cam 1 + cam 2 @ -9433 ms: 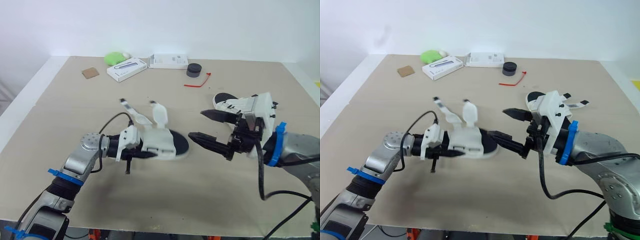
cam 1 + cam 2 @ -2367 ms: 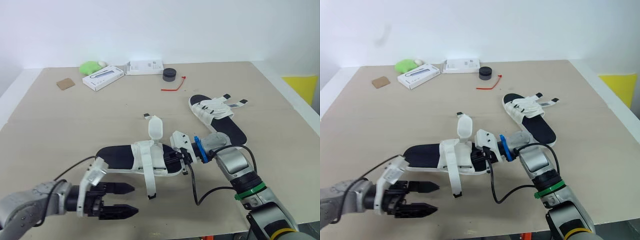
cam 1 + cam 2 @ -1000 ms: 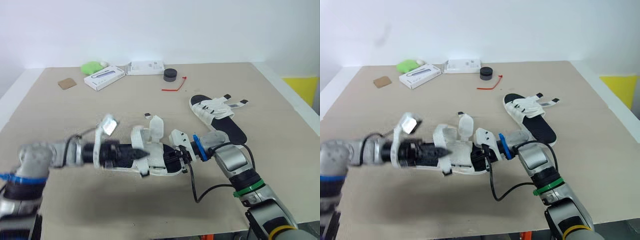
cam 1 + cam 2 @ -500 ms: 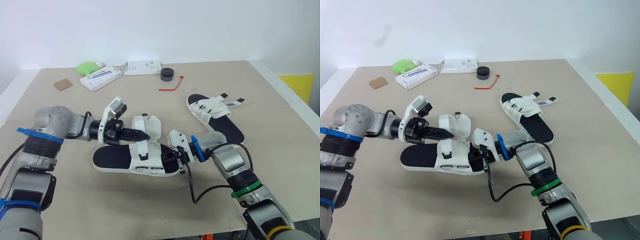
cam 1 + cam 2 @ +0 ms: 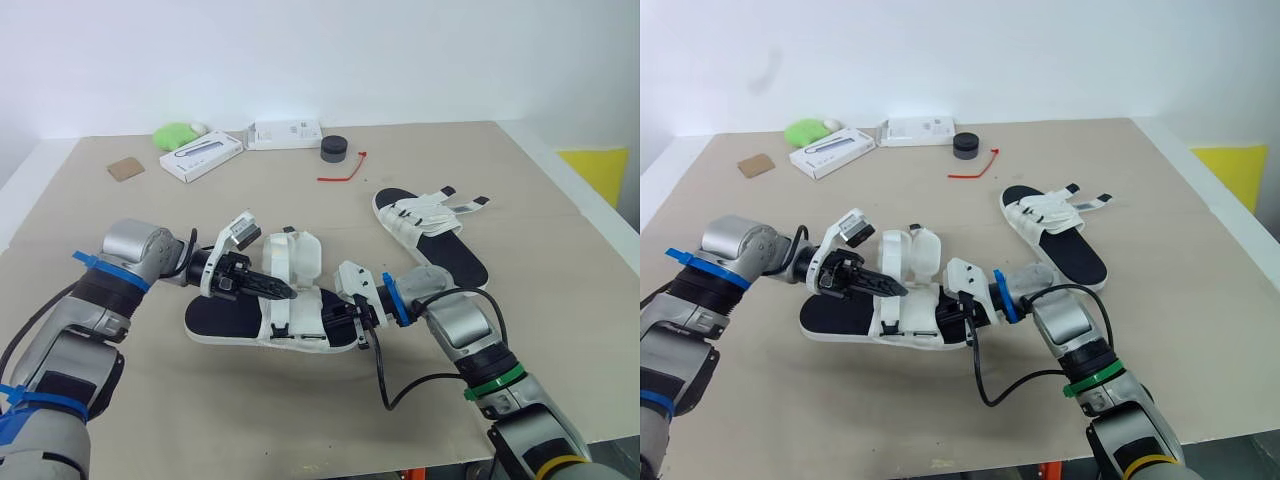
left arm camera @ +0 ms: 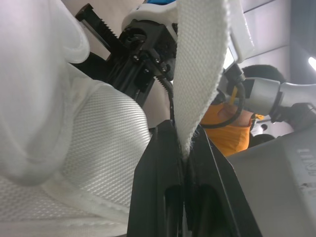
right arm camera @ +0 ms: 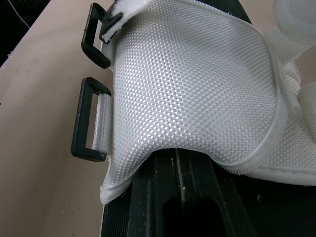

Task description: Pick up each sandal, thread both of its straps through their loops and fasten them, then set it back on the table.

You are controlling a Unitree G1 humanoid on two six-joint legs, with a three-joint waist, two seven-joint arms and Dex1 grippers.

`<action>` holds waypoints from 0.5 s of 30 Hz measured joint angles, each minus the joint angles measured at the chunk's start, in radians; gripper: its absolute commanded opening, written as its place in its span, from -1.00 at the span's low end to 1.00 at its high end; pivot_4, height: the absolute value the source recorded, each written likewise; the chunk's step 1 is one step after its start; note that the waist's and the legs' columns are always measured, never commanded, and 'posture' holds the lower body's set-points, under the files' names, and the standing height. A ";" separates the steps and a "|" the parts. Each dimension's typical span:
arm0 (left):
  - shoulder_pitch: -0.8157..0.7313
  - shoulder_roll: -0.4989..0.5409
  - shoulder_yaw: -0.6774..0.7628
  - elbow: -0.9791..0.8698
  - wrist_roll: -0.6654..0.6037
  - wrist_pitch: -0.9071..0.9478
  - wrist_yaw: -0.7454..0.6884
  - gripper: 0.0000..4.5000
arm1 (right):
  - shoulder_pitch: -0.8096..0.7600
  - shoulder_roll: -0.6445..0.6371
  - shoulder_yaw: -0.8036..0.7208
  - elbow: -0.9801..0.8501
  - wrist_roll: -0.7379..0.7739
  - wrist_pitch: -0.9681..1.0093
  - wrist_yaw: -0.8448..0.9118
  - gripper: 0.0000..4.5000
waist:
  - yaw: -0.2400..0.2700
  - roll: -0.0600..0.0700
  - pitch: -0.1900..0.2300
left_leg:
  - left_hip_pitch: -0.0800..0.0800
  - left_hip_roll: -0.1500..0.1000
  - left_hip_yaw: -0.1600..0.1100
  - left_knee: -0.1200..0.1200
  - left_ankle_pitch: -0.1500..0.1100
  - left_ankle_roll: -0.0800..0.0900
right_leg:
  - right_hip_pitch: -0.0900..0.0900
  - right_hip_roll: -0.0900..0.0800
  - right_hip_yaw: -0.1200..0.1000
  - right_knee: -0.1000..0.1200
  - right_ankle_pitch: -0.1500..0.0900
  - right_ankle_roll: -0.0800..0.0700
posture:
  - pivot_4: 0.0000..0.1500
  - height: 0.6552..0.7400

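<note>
Bright, even overhead light leaves only soft, pale shadows on the table (image 5: 150,400) under the sandal (image 5: 225,322) and beside the left gripper (image 5: 287,292). Past that gripper a lamp (image 6: 312,63) glares, and the strap (image 6: 200,69) it pinches shines near-white. Deep shade sits under the upper (image 7: 187,89) just ahead of the right gripper (image 7: 180,168).

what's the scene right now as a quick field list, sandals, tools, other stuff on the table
near sandal: lying on the table, centre
left tool: shut on its strap
right tool: at near sandal's white upper, grip unclear
far sandal: flat on table, robot's right, apart from both tools
loops: two black, on upper's edge
clutter: two white boxes, green lump, black puck, red tie, far edge
</note>
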 measured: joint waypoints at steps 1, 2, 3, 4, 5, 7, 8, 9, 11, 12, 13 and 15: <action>0.000 -0.006 -0.001 0.011 0.014 -0.009 -0.009 -0.98 | 0.000 0.000 0.000 0.000 0.000 0.000 -0.001 -1.00 | 0.000 0.000 0.000 | 0.000 0.000 0.000 0.000 0.000 0.000 | 0.000 0.000 0.000 0.000 0.000 0.000 | 1.00 1.00; 0.000 -0.012 -0.001 0.027 0.026 -0.015 -0.019 -0.98 | 0.000 0.000 0.000 -0.001 0.000 0.001 -0.001 -1.00 | 0.000 0.000 0.000 | 0.000 0.000 0.000 0.000 0.000 0.000 | 0.000 0.000 0.000 0.000 0.000 0.000 | 1.00 1.00; -0.001 -0.017 -0.002 0.041 0.040 -0.021 -0.028 -0.98 | 0.000 0.000 -0.001 -0.001 0.000 0.002 -0.001 -1.00 | 0.000 0.000 0.000 | 0.000 0.001 0.000 0.000 0.000 0.000 | 0.000 0.001 0.000 0.000 0.000 0.000 | 1.00 1.00; -0.001 -0.020 -0.002 0.052 0.048 -0.028 -0.035 -0.98 | 0.000 0.000 -0.001 -0.001 0.000 0.003 -0.002 -1.00 | 0.000 0.000 0.000 | 0.000 0.001 0.000 0.000 0.000 0.000 | 0.000 0.001 0.000 0.000 0.000 0.000 | 1.00 1.00; -0.001 -0.022 -0.002 0.063 0.061 -0.032 -0.046 -0.98 | -0.001 0.000 -0.001 -0.001 0.001 0.003 -0.002 -1.00 | 0.000 0.000 0.000 | 0.000 0.001 0.000 0.000 0.000 0.000 | 0.000 0.001 0.000 0.000 0.000 0.000 | 1.00 1.00; -0.001 -0.023 -0.002 0.066 0.075 -0.032 -0.064 -0.98 | -0.003 0.000 -0.001 0.000 0.001 0.004 -0.002 -1.00 | 0.000 0.000 0.000 | 0.000 0.001 0.000 0.000 0.000 0.000 | 0.000 0.001 0.000 0.000 0.000 0.000 | 1.00 1.00; -0.001 -0.022 -0.002 0.062 0.077 -0.028 -0.072 -0.98 | -0.004 0.000 -0.001 0.000 0.002 0.005 -0.002 -1.00 | 0.000 0.000 0.000 | 0.000 0.001 0.000 0.000 0.000 0.000 | 0.000 0.001 0.000 0.000 0.000 0.000 | 1.00 1.00; 0.000 -0.021 -0.002 0.050 0.077 -0.022 -0.080 -0.98 | -0.005 0.000 -0.002 0.000 0.003 0.008 -0.002 -1.00 | 0.000 0.000 0.000 | 0.000 0.001 0.000 0.000 0.000 0.000 | 0.000 0.001 0.000 0.000 0.000 0.000 | 1.00 1.00; 0.002 -0.019 -0.002 0.015 0.077 -0.009 -0.089 -0.98 | -0.005 0.000 -0.002 0.001 0.004 0.009 -0.002 -1.00 | 0.000 0.000 0.000 | 0.000 0.002 0.000 0.000 0.000 0.000 | 0.000 0.001 0.000 0.000 0.000 0.000 | 1.00 1.00; 0.004 -0.019 -0.001 0.003 0.077 -0.005 -0.090 -0.98 | -0.006 0.000 -0.002 0.001 0.005 0.009 -0.002 -1.00 | 0.000 0.000 0.000 | 0.000 0.002 0.000 0.000 0.000 0.000 | 0.000 0.001 0.000 0.000 0.000 0.000 | 1.00 1.00; 0.007 -0.019 -0.001 -0.008 0.077 -0.002 -0.090 -0.98 | -0.006 0.000 -0.002 0.001 0.005 0.009 -0.002 -1.00 | 0.000 0.000 0.000 | 0.000 0.002 0.000 0.000 0.000 0.000 | 0.000 0.001 0.000 0.000 0.000 0.000 | 1.00 1.00; 0.027 -0.020 0.008 -0.042 0.073 0.015 -0.084 -0.98 | -0.006 0.001 -0.002 0.001 0.006 0.010 -0.002 -1.00 | 0.000 0.000 0.000 | 0.000 0.002 0.000 0.000 0.000 0.000 | 0.000 0.002 0.000 0.000 0.000 0.000 | 1.00 1.00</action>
